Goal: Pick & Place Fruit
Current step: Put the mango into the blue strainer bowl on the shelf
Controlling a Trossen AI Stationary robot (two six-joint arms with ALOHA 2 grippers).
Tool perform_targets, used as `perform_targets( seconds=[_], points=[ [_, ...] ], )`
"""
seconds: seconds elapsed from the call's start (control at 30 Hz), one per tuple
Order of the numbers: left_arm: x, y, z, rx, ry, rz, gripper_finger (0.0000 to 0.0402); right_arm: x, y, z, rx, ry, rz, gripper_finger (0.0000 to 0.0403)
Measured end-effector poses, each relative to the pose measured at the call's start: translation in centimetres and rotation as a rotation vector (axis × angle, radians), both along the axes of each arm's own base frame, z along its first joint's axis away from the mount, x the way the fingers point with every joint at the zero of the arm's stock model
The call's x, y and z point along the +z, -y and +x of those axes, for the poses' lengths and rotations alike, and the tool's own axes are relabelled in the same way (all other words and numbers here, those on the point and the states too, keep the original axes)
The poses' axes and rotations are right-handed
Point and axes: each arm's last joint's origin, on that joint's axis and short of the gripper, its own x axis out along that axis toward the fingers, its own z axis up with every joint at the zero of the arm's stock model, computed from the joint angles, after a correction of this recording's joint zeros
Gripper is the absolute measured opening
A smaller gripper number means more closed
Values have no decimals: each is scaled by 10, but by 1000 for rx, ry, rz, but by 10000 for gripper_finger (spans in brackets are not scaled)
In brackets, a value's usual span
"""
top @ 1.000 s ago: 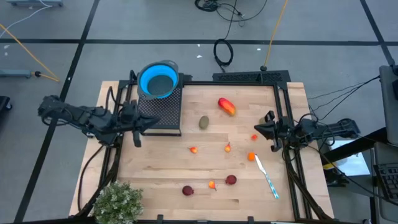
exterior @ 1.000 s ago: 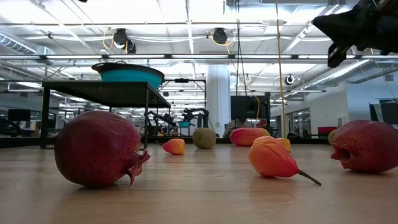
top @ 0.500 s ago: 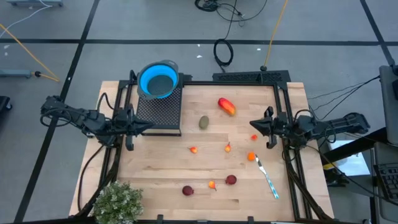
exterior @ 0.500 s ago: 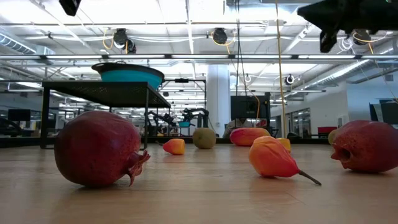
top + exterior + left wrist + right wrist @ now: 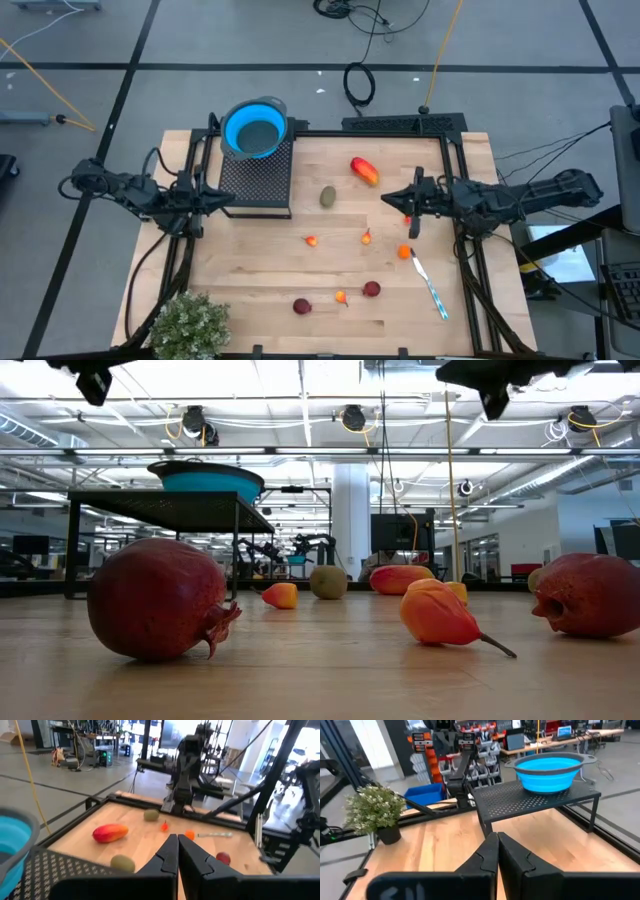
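- Showing no legible brand, label or writing in any view, save part of some white lettering on the right gripper.
- Lying scattered on the wooden table [image 5: 250,270]: red-orange oblong fruit [image 5: 365,171] toward the far edge, olive-brown oval [image 5: 327,197] just nearer, two dark red balls [image 5: 302,306] [image 5: 371,289] toward the near edge, tiny orange bits [image 5: 311,240] [image 5: 366,237] [image 5: 341,297] [image 5: 404,252] in between.
- Hovering above the table's left side, beside the black perforated stand [image 5: 256,178]: left gripper [image 5: 232,199], fingers pressed together, gripping nothing.
- Hovering above the table's right side, near the oblong fruit and one orange bit: right gripper [image 5: 392,201], fingers likewise pressed together and empty.
- Sitting on the stand's far end: blue collapsible bowl [image 5: 254,128].
- Lying near the right edge, just beside an orange bit: slim white and blue utensil [image 5: 429,285].
- Standing at the near left corner: bushy green plant [image 5: 190,324].
- Blocking neither gripper's way to the fruit, judging from above.
- Filling the foreground at table level: a dark red ball [image 5: 160,599] and an orange bit with stem [image 5: 439,614]; both grippers appearing only as dark shapes at the top edge.
- Showing from the left wrist only: the opposite arm [image 5: 185,765] across the table, behind the fruit.
- Showing from the right wrist only: the plant's dark pot [image 5: 388,834].
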Motion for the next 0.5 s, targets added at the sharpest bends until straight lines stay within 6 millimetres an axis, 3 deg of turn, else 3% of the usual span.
perform_targets(
  seconds=[0.2, 0.5],
  points=[
    [-5, -3, -7, -23, -24, -11, 2, 13, 3, 18, -29, -97, 5, 0],
    [-8, -6, -16, -51, -36, 7, 2, 15, 11, 46, -67, -304, 107, 0]
  ],
)
